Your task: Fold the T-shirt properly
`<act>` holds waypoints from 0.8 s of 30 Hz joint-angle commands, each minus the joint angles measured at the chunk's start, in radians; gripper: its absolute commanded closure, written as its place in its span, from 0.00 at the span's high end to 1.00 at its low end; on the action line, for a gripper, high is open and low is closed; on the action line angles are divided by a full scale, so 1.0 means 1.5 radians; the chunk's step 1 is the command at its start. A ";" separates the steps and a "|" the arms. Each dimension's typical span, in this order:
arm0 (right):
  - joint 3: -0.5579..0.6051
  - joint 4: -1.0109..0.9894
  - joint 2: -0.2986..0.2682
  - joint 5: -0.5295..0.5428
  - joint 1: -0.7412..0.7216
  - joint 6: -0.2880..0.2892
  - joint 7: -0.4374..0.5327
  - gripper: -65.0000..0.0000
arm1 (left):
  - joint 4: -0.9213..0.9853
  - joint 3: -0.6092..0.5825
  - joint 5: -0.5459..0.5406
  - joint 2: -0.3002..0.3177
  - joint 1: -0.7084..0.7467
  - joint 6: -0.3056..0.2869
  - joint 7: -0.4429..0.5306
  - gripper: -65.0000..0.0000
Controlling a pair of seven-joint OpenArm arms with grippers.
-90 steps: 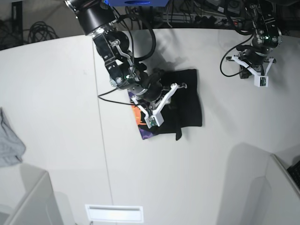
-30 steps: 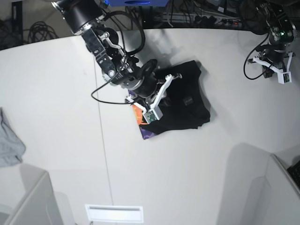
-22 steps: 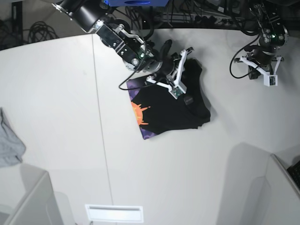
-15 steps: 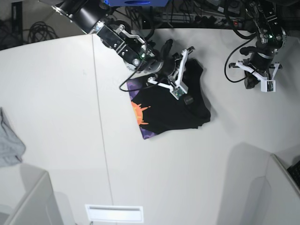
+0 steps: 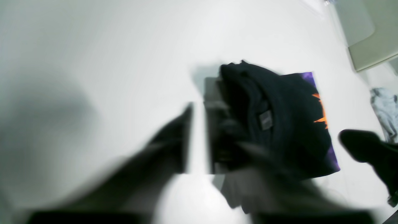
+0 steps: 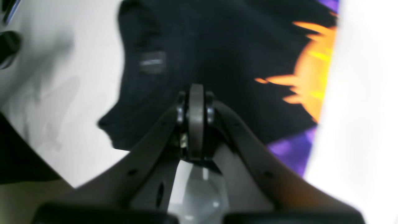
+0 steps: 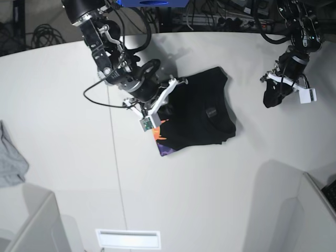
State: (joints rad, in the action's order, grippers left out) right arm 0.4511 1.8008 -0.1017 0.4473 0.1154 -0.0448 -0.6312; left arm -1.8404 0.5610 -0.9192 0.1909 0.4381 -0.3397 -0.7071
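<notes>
1. Base view shows the large black cloth T-shirt [image 7: 202, 113] lying folded into a rough rectangle near the middle of the white table [image 7: 63, 115], its purple and orange print peeking out along the edge nearest the right arm.
2. The right gripper [image 7: 164, 107] hangs well above that printed edge; in the right wrist view its jaws are clenched together with no cloth visibly pinched between them.
3. The left gripper [image 7: 274, 94] hangs well apart from the shirt, off its far side, over bare table. Its jaws are too blurred in the left wrist view to say whether they are parted or closed.
4. The bundle's long axis runs roughly from the back of the table toward the front, with the collar label [image 5: 265, 120] facing up.
5. My guess: the right arm is far nearer, so any tidying of the printed edge falls to it.
6. A small light grey cloth [image 7: 10, 163] lies on the right arm's side of the table, out of play.
</notes>
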 commanded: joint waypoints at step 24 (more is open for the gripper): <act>-0.013 0.016 -0.026 0.005 0.031 0.006 0.016 0.00 | 0.243 -0.229 -0.009 0.005 -0.178 -0.002 0.017 0.89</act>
State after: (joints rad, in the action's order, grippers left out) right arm 0.4339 1.8050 -0.1425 0.4477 0.1677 -0.0444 -0.6281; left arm -1.4662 0.2173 -0.9249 0.1917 0.1780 -0.3405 -0.6788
